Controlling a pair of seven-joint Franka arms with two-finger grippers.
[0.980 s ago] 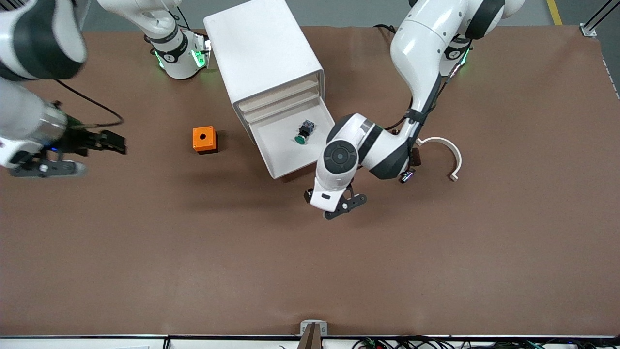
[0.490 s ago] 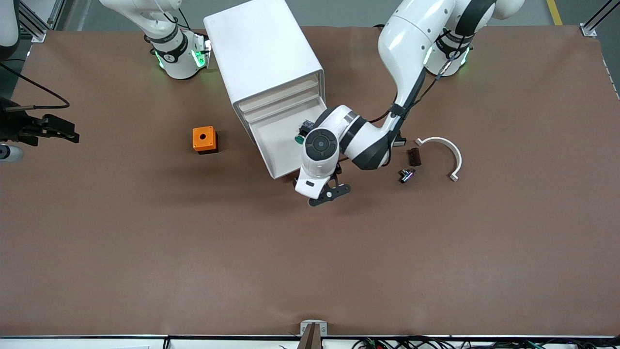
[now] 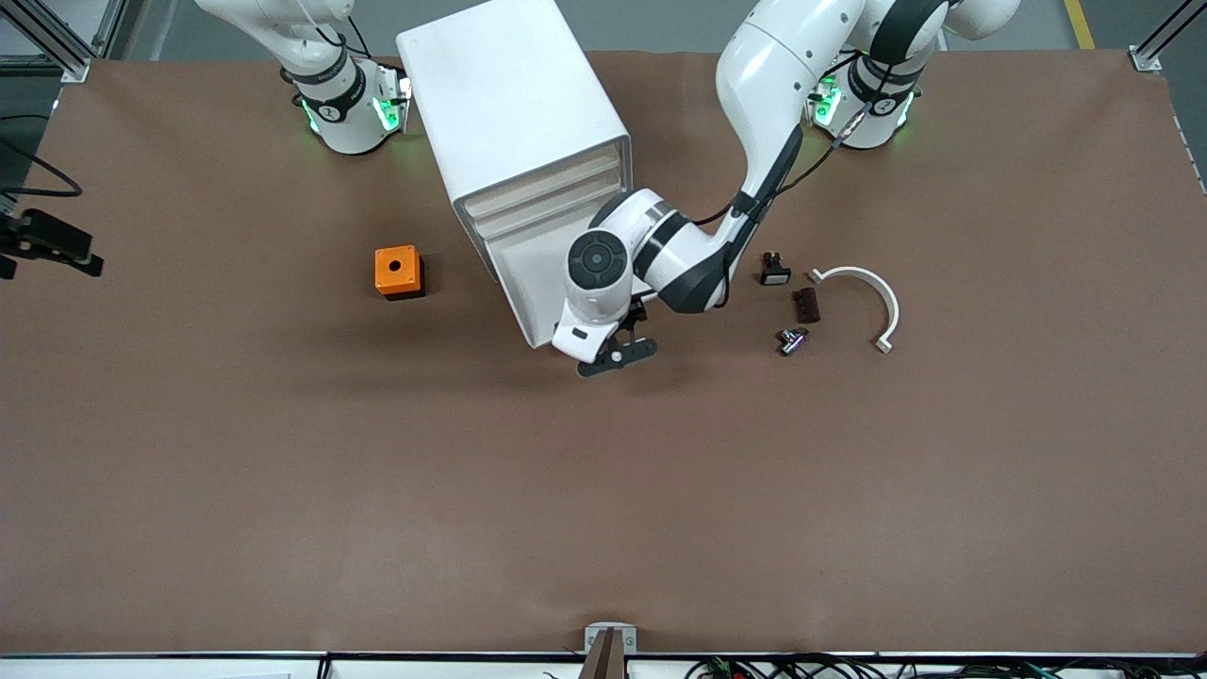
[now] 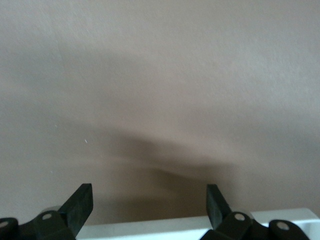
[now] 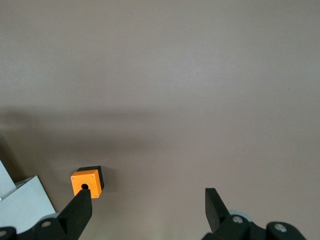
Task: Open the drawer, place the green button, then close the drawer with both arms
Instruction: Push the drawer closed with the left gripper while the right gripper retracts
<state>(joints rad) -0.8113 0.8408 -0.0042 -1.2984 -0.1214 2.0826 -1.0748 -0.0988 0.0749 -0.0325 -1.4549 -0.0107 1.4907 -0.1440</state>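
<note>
**Closing the drawer comes next, button presumably already inside**

Sitting in the upper centre of the front view, the white cabinet (image 3: 514,113) has the drawer (image 3: 528,283) pulled out toward the camera. The left arm (image 3: 754,113) reaches from the upper right; its wrist covers the tray, so the button cannot be seen, though it is probably under there. The left gripper (image 3: 613,356) hangs at the drawer's front edge, fingers (image 4: 80,205) spread with nothing between them. The right gripper (image 3: 47,247) waits at the frame's far left edge, fingers (image 5: 80,212) likewise apart and empty. The orange box (image 3: 398,271) lies mid-left. The likely next move is a straight push on the front, squarely into the cabinet.
</note>
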